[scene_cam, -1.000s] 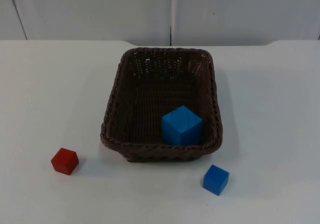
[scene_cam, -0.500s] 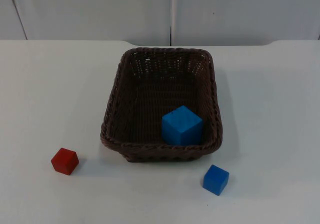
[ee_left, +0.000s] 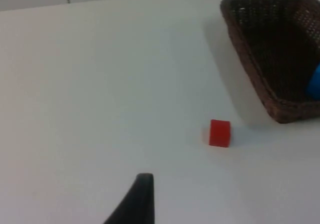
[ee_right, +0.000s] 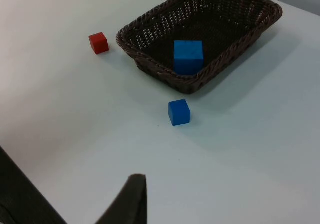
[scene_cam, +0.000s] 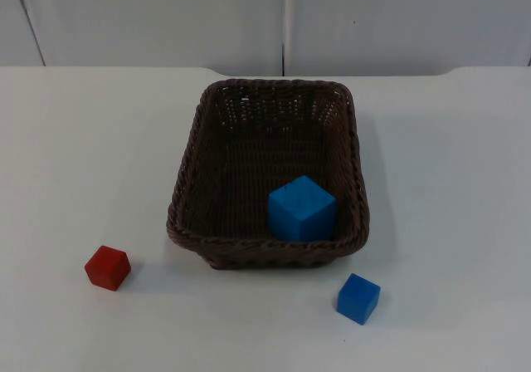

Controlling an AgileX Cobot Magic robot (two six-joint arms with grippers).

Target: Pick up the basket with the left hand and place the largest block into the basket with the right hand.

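Basket (scene_cam: 267,173): you see it standing on the white table (scene_cam: 83,156), midway between the left and right edges and nearer the far edge by the grey wall (scene_cam: 166,15), with nothing holding it. The large blue block (scene_cam: 301,208) lies inside it, in the near right corner of the basket, touching the near wall.

The small blue block (scene_cam: 358,298) sits on the table just beyond the basket's near right corner, apart from it. The red block (scene_cam: 108,267) sits toward the near left, well apart from the basket.

Left gripper (ee_left: 142,199): one black fingertip stands above bare table, well to the left of the red block and the basket. You cannot tell from this whether its fingers are parted or closed.

Right gripper (ee_right: 131,199): one black fingertip hangs high above the table on the near right side, looking back across the small blue block to the basket. Its finger setting cannot be judged either. Both arms wait clear of the objects.
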